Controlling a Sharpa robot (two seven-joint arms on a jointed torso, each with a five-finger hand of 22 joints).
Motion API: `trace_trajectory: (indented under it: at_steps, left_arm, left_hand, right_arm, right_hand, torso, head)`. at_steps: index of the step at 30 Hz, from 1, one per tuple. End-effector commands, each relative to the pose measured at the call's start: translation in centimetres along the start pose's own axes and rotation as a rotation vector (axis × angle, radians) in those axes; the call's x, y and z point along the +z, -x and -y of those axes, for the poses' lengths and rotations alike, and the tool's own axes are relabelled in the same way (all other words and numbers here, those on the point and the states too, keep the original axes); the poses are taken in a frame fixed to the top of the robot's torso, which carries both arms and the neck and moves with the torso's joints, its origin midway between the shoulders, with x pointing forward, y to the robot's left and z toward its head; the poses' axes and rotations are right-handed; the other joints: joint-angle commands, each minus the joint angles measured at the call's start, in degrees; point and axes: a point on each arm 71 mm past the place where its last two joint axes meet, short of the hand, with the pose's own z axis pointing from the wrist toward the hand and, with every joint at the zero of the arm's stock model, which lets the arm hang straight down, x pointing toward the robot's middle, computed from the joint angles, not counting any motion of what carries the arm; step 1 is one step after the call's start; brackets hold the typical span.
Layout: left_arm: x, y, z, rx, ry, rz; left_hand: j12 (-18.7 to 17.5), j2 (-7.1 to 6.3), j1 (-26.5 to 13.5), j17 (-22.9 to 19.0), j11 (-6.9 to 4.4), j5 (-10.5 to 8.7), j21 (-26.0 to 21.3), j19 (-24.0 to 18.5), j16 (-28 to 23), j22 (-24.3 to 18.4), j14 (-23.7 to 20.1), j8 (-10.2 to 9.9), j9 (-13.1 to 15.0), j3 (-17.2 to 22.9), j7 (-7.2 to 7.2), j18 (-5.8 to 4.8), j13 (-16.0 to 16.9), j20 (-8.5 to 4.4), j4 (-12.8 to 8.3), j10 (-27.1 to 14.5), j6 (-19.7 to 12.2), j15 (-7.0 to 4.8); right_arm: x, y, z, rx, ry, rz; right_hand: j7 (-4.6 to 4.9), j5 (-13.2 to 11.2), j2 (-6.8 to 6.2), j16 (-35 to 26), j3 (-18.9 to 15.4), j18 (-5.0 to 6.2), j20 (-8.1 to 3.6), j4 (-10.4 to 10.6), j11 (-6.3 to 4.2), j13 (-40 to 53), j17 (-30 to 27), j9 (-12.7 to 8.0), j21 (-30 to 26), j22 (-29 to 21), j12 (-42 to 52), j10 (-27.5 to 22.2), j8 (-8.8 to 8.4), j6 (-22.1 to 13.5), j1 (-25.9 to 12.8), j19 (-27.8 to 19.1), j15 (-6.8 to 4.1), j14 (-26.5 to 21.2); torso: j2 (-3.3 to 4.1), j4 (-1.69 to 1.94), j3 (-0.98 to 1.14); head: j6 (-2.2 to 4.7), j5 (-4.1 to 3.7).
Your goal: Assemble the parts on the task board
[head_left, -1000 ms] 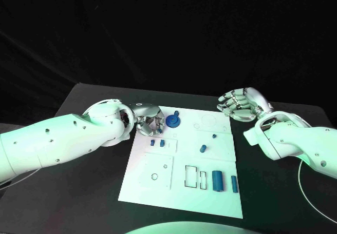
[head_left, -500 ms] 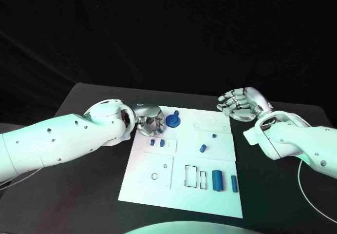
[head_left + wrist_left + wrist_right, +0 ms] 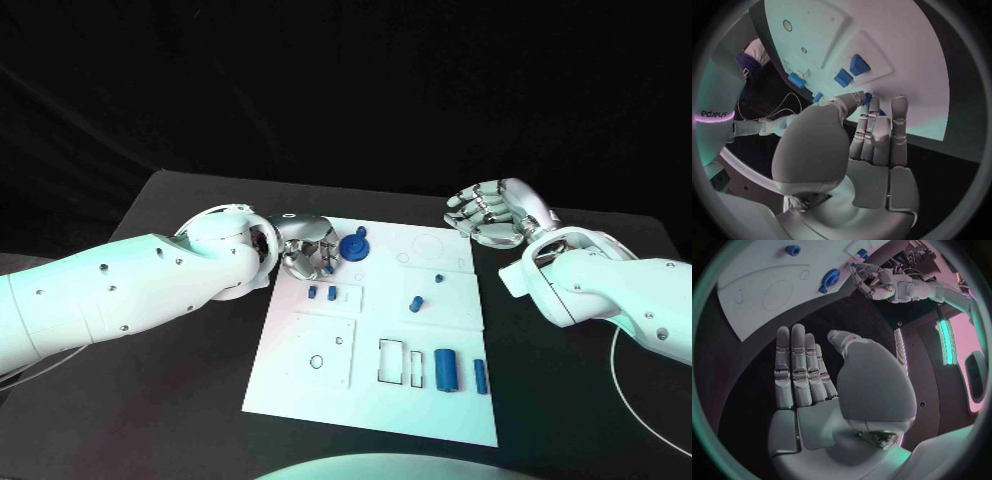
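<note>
On the black counter the task board lies; left hand, fingers holding a small blue piece, nears the round blue part. Right hand waits open. Better to pinch it squarely.

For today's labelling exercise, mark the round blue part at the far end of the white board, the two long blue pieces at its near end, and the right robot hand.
Round blue part [image 3: 355, 246], head view, its disc.
Long blue pieces [image 3: 447, 369], head view, the larger one's middle.
Right robot hand [image 3: 490, 213], head view, its fingers.
</note>
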Motion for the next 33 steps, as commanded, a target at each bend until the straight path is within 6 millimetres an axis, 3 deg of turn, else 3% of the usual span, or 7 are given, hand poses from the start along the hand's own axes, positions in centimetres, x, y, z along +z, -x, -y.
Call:
trace_trajectory:
  at_steps: [1,5,16,33]
  left_arm:
    - [0.13,-0.37,0.36,-0.002,-0.014,-0.029]
    - [0.14,-0.46,0.28,-0.001,-0.004,-0.041]
    - [0.11,-0.49,0.09,0.000,0.012,-0.045]
    - [0.06,-0.19,0.16,-0.002,0.003,-0.003]
  left_hand:
    - [-0.4,0.27,-0.5,0.1,-0.06,-0.29,0.2,0.1,0.2,0.1,0.3,-0.2,0.1,-0.3,-0.03,0.20,0.1,-0.04,-0.1,0.6,0.6,-0.04]
    - [-0.5,0.18,-0.5,0.0,-0.04,-0.32,0.0,-0.1,0.2,-0.2,0.3,-0.3,0.1,-0.3,-0.03,0.26,0.1,-0.06,-0.1,0.7,0.5,-0.05]
    - [-3.5,-1.56,-2.6,-2.2,0.73,-0.12,-1.6,-1.8,-0.2,-2.4,-1.0,-4.1,-0.8,-1.3,0.73,0.59,0.1,0.32,0.9,-0.4,-3.5,0.65]
    - [-5.1,-1.89,-3.0,-5.1,1.28,-0.02,-2.5,-2.6,-1.0,-3.8,-2.5,-4.8,-0.9,-1.5,0.83,0.77,0.1,0.61,1.4,-1.9,-3.6,1.06]
  right_arm:
    - [-0.02,-0.14,-0.11,-0.001,0.012,-0.014]
    - [-0.03,-0.14,-0.10,-0.001,0.011,-0.014]
    - [-0.04,-0.14,-0.09,-0.001,0.010,-0.016]
    - [-0.03,-0.11,-0.06,-0.001,0.009,-0.015]
  right_hand:
    - [-0.09,-0.2,0.08,-0.2,0.0,1.09,0.13,-0.3,-0.03,0.0,-0.1,0.0,-0.3,0.0,-0.2,0.4,-0.35,0.5,-0.5,-0.3,0.25,0.0]
    - [-0.09,-0.2,0.08,-0.2,0.0,1.09,0.13,-0.3,-0.03,0.0,-0.1,0.0,-0.3,0.0,-0.2,0.4,-0.35,0.5,-0.5,-0.3,0.25,0.0]
    - [-0.06,-0.2,0.04,-0.3,-0.1,1.08,0.14,-0.3,0.00,-0.2,-0.1,0.0,-0.3,-0.1,-0.3,0.4,-0.42,0.5,-0.6,-0.3,0.27,0.1]
    - [-0.04,-0.2,0.02,-0.5,-0.1,1.07,0.18,-0.4,0.04,-0.4,-0.2,0.0,-0.3,-0.3,-0.4,0.4,-0.55,0.5,-0.6,-0.4,0.31,0.0]
  torso:
    - [-0.01,-0.01,0.00]
    - [-0.01,-0.02,0.00]
    - [-0.04,0.00,0.01]
    - [-0.01,-0.01,-0.01]
  head:
    - [-0.01,0.00]
    - [-0.01,-0.03]
    - [-0.02,-0.05]
    - [-0.01,-0.08]
